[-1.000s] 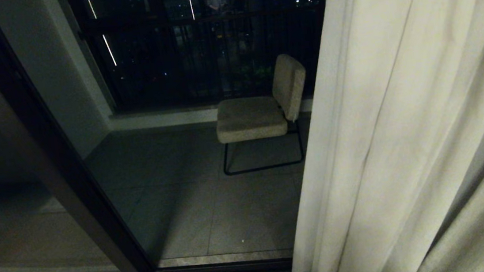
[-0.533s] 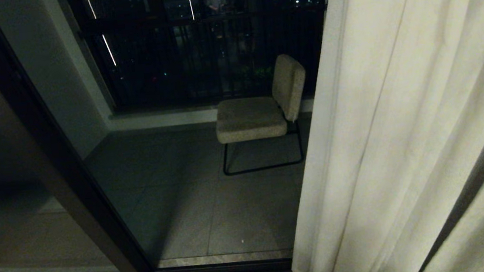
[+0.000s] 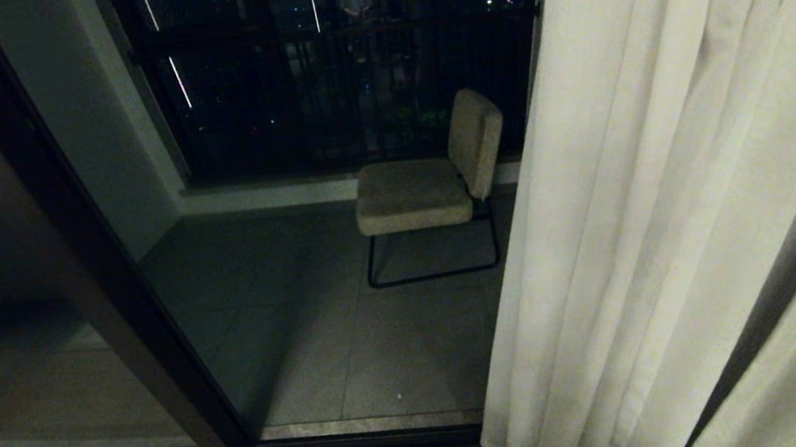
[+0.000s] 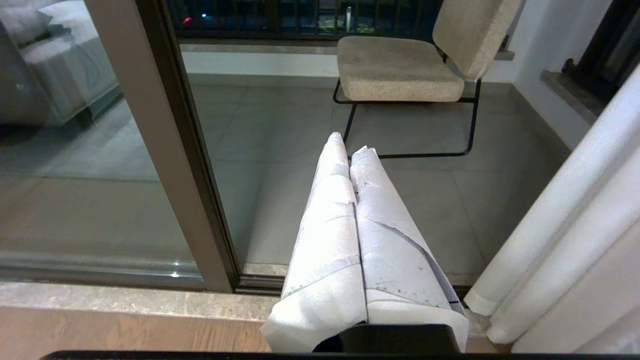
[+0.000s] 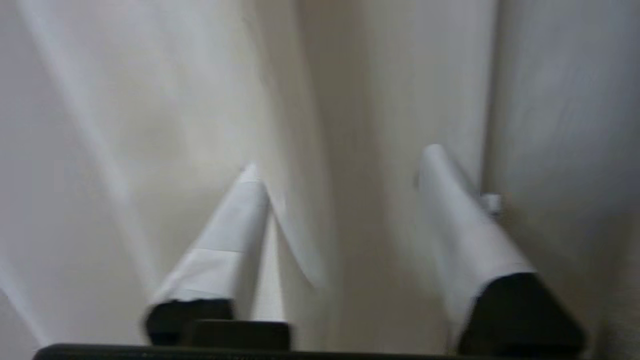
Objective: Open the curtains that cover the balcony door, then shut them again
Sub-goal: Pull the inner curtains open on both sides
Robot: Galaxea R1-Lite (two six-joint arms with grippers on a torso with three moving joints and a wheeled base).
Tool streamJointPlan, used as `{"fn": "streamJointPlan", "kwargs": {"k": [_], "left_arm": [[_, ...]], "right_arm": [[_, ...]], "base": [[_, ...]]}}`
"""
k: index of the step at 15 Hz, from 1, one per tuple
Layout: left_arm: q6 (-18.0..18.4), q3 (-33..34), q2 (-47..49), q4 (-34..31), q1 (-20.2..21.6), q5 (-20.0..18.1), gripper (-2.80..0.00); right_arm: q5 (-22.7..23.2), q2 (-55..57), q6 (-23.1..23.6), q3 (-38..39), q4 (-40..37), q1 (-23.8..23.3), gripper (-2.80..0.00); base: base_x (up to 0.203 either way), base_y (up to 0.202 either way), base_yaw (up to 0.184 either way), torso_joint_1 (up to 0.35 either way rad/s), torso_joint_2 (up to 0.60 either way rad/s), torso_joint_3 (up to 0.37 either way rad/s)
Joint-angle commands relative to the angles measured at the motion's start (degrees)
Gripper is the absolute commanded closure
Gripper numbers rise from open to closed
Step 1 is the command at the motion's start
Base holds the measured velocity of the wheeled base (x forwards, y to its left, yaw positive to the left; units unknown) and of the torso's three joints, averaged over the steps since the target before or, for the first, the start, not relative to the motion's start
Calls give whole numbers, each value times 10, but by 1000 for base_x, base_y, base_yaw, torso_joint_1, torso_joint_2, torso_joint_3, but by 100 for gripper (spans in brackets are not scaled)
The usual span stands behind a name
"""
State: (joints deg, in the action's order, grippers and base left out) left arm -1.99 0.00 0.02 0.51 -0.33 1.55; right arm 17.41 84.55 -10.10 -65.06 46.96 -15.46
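The glass balcony door [image 3: 288, 300] stands uncovered beside the cream curtains [image 3: 661, 227] bunched at the right, where the right gripper [image 5: 340, 195] spreads its fingers against a fold, while the left gripper [image 4: 350, 150] hangs closed, empty.

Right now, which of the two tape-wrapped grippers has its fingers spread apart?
The right gripper: its white-wrapped fingers stand apart, right up against the cream fabric curtains. The left gripper has its fingers pressed together, pointing toward the beige cushioned chair.
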Motion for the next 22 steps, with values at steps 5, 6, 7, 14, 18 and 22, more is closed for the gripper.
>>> {"fn": "streamJointPlan", "kwargs": {"k": [5, 6, 7, 14, 18, 22], "left_arm": [[0, 0, 0, 0, 0, 0, 0], [0, 0, 0, 0, 0, 0, 0], [0, 0, 0, 0, 0, 0, 0], [0, 0, 0, 0, 0, 0, 0], [0, 0, 0, 0, 0, 0, 0], [0, 0, 0, 0, 0, 0, 0]], "right_arm": [[12, -106, 0, 87, -57, 3, -280], [18, -131, 0, 114, -66, 4, -280], [23, -158, 1, 138, -78, 6, -280], [22, -362, 35, 345, -178, 75, -280], [14, -439, 86, 450, -183, 111, 0], [-20, -457, 112, 499, -173, 136, 0]], "base": [[0, 0, 0, 0, 0, 0], [0, 0, 0, 0, 0, 0], [0, 0, 0, 0, 0, 0], [0, 0, 0, 0, 0, 0], [0, 0, 0, 0, 0, 0], [0, 0, 0, 0, 0, 0]]}}
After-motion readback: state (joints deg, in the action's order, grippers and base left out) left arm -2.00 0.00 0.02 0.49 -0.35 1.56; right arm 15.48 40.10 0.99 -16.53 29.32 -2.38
